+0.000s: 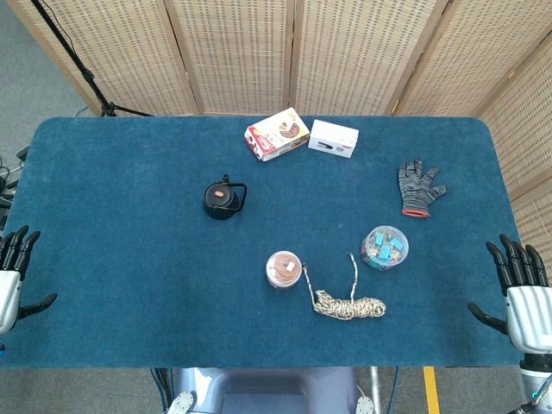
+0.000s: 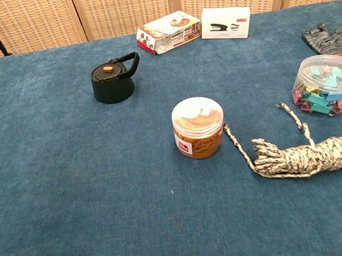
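Right hand [image 1: 523, 289]: fingers spread, holding nothing, at table's right edge. Nearest item: clear round tub of coloured clips [image 1: 385, 248], lying to its left; left hand [image 1: 12, 274], likewise spread and unladen, sits well apart.

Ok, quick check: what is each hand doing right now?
Left hand: open, fingers spread, holding nothing, at the table's left edge.
Right hand: open, fingers spread, holding nothing, at the right edge.
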{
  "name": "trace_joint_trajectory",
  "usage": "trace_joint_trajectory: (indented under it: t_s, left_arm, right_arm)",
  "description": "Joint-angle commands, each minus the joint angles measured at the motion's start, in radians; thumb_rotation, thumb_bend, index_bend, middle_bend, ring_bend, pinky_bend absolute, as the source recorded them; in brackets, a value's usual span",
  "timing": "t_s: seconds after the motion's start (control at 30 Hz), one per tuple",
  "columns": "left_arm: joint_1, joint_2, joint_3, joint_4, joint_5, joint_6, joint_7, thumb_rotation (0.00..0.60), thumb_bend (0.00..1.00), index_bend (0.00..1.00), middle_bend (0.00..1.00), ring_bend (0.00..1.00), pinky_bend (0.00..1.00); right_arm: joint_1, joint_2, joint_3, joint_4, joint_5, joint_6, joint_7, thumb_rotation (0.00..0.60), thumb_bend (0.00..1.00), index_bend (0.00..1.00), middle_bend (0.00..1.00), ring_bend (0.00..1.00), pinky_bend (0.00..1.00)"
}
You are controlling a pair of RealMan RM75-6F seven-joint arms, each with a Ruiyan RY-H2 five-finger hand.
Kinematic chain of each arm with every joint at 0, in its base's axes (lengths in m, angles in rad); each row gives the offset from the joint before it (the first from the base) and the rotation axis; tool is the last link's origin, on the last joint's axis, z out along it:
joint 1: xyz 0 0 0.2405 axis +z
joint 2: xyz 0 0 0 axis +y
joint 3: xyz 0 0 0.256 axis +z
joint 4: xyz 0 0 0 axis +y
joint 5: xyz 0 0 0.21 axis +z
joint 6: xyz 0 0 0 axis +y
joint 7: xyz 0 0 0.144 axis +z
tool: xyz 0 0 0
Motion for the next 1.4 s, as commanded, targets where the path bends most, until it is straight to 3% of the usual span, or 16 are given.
trace_joint_trajectory:
  t_s: [0.03,0.23,0.33,0.53,0.67,0.83,1.03,1.4]
  left_arm:
    - [-0.001,-0.003,-0.001,0.001,-0.004,-0.002,0.011,0.6,0.0,0.0,0.0,0.0,0.0]
    - [-0.018,0.008,-0.005,-0.017,-0.009,-0.035,-0.013,0.6,0.0,0.0,0.0,0.0,0.0]
    - [-0.084,0.037,-0.034,-0.054,-0.024,-0.131,-0.066,0.6,0.0,0.0,0.0,0.0,0.0]
    - [-0.278,0.063,-0.142,-0.092,-0.116,-0.368,-0.078,0.6,0.07,0.0,0.0,0.0,0.0]
    - [-0.421,0.001,-0.217,-0.048,-0.228,-0.501,-0.004,0.6,0.07,0.04,0.0,0.0,0.0]
    - [-0.576,-0.103,-0.273,0.038,-0.389,-0.609,0.13,0.6,0.2,0.25,0.0,0.0,0.0]
    - [-0.742,-0.239,-0.29,0.182,-0.555,-0.686,0.28,0.6,0.28,0.39,0.0,0.0,0.0]
    - [-0.915,-0.417,-0.276,0.405,-0.748,-0.768,0.365,0.6,0.33,0.4,0.0,0.0,0.0]
  right_arm:
    - [0.0,-0.001,-0.002,0.0,0.0,-0.002,0.001,0.6,0.0,0.0,0.0,0.0,0.0]
    - [0.001,-0.001,-0.001,0.002,0.004,-0.008,-0.001,0.6,0.0,0.0,0.0,0.0,0.0]
    - [0.007,-0.004,0.0,0.004,0.012,-0.024,-0.007,0.6,0.0,0.0,0.0,0.0,0.0]
    - [0.022,-0.014,0.007,0.01,0.043,-0.064,-0.028,0.6,0.0,0.0,0.0,0.0,0.0]
    - [0.033,-0.019,0.012,0.017,0.078,-0.103,-0.043,0.6,0.0,0.0,0.0,0.0,0.0]
    - [0.041,-0.017,0.021,0.017,0.123,-0.141,-0.052,0.6,0.0,0.0,0.0,0.0,0.0]
    - [0.043,-0.013,0.033,0.021,0.165,-0.158,-0.058,0.6,0.0,0.0,0.0,0.0,0.0]
    - [0.041,-0.001,0.05,0.026,0.217,-0.173,-0.049,0.6,0.0,0.0,0.0,0.0,0.0]
